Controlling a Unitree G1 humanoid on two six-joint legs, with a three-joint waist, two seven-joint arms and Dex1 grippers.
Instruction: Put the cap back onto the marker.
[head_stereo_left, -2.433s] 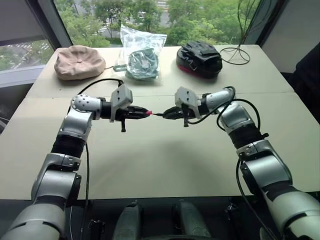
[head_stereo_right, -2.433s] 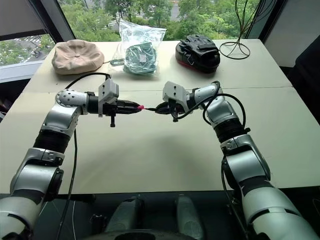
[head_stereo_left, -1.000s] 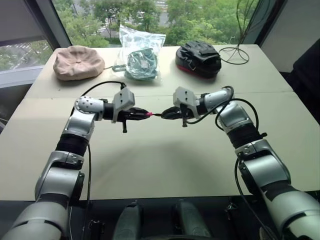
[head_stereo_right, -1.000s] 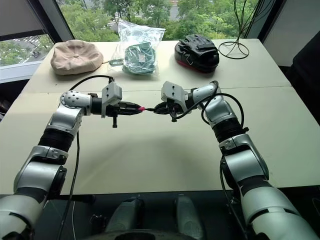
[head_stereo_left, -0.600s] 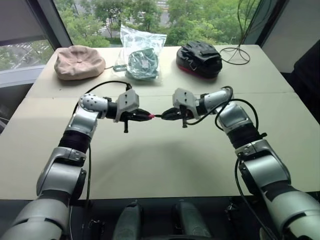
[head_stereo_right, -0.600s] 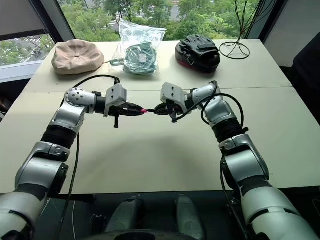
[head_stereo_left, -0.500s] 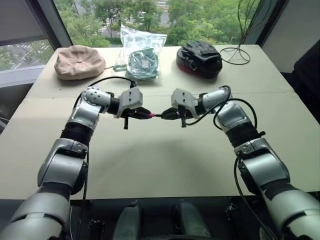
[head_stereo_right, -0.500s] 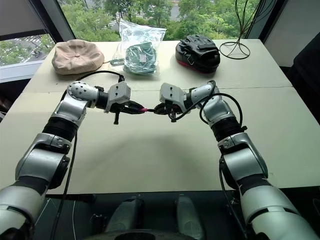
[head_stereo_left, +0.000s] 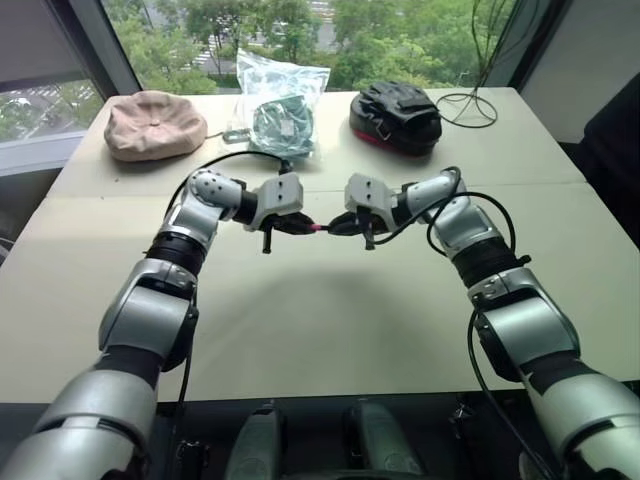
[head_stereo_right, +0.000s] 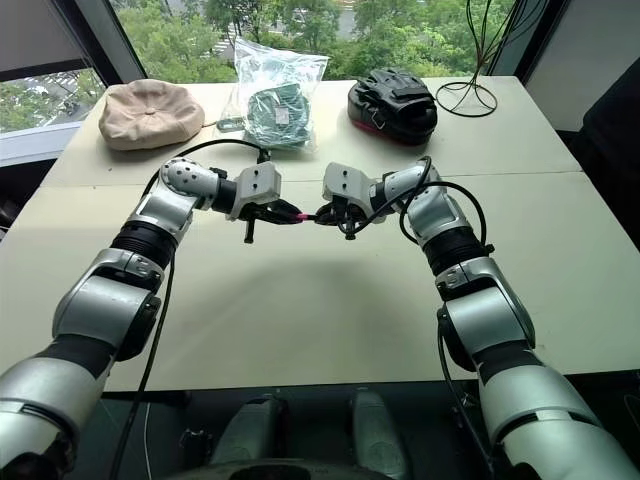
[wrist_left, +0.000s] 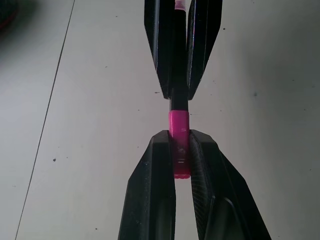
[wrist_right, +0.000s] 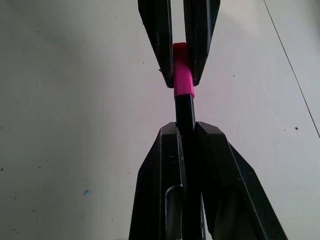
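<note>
Left wrist view: cap (wrist_left: 179, 145) is clamped in left claw (wrist_left: 181, 150), apparently seated on marker (wrist_right: 185, 116), which is pinched by right claw (wrist_right: 187, 131).

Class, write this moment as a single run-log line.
left gripper: shut on cap | right gripper: shut on marker | cap meets marker tip | above table

Beige table (head_stereo_left: 300, 330): tan hat (head_stereo_left: 155, 124), bagged item (head_stereo_left: 280, 112), black bag (head_stereo_left: 396, 116), cable (head_stereo_left: 470, 105) at far edge
</note>
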